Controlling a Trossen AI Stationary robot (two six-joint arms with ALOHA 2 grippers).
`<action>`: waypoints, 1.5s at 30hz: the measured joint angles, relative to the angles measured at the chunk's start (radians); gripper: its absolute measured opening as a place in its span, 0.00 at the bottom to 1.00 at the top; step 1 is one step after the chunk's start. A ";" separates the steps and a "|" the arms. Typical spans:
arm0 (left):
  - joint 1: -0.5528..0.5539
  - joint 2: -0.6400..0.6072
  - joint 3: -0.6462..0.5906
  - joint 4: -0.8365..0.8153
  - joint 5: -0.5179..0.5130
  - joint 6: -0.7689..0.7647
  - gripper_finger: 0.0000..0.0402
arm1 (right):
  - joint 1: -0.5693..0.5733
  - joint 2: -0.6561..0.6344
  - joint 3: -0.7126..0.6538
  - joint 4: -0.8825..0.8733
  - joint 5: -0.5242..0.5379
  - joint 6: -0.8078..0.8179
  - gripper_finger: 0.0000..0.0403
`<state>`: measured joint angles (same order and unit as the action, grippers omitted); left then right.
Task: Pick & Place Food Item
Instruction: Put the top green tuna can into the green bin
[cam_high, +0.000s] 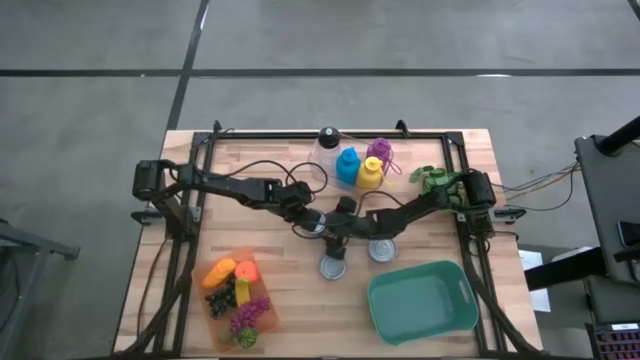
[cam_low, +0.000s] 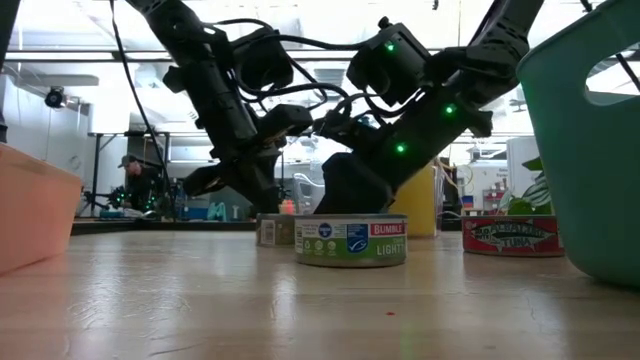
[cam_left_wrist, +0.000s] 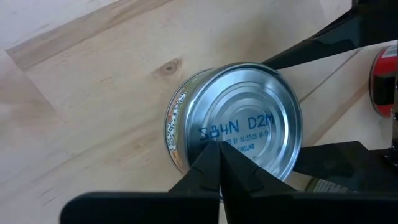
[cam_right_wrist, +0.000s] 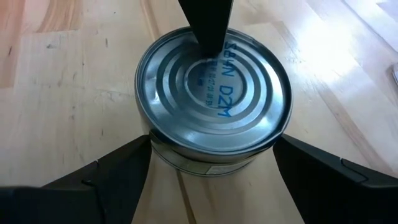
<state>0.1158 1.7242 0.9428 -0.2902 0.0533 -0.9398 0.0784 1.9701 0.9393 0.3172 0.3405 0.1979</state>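
A silver tuna can (cam_right_wrist: 211, 87) stands upright on the wooden table, at mid-table in the high view (cam_high: 320, 226) and behind a front can in the low view (cam_low: 275, 230). My left gripper (cam_left_wrist: 219, 146) reaches in from the table's left, fingers shut, its tip over the can's lid. My right gripper (cam_right_wrist: 212, 140) comes from the table's right and has the can between its two fingers. The arms crowd together above the can (cam_high: 330, 225). My left gripper has its shut fingertips (cam_right_wrist: 208, 37) on the can's lid near the centre (cam_left_wrist: 230, 134), slanting down from above; the can stands flat on the table. My right gripper has the can pinched between its two fingers (cam_right_wrist: 127, 168), one on each side of the can's wall (cam_right_wrist: 186, 158), coming in low from the table's right. No gap shows at either side.
Two more cans stand nearer the near edge: a green-labelled one (cam_low: 350, 240) (cam_high: 332, 265) and a red-labelled one (cam_low: 510, 235) (cam_high: 383, 250). A teal bin (cam_high: 420, 300) sits near right, an orange tray of toy fruit (cam_high: 238, 295) near left. Bottles (cam_high: 358, 168) stand at the far edge.
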 joint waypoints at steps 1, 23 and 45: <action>0.000 0.002 0.000 -0.003 0.000 0.000 0.00 | 0.000 0.000 0.002 0.000 0.000 0.001 0.82; 0.003 -0.071 0.020 -0.035 -0.022 -0.003 0.00 | -0.001 -0.007 0.009 0.009 -0.011 0.028 0.82; 0.003 -0.066 -0.001 -0.153 -0.111 -0.002 0.00 | 0.000 -0.005 0.005 0.004 -0.034 0.030 0.82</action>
<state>0.1188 1.6584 0.9421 -0.4429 -0.0572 -0.9423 0.0780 1.9652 0.9447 0.3209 0.3061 0.2283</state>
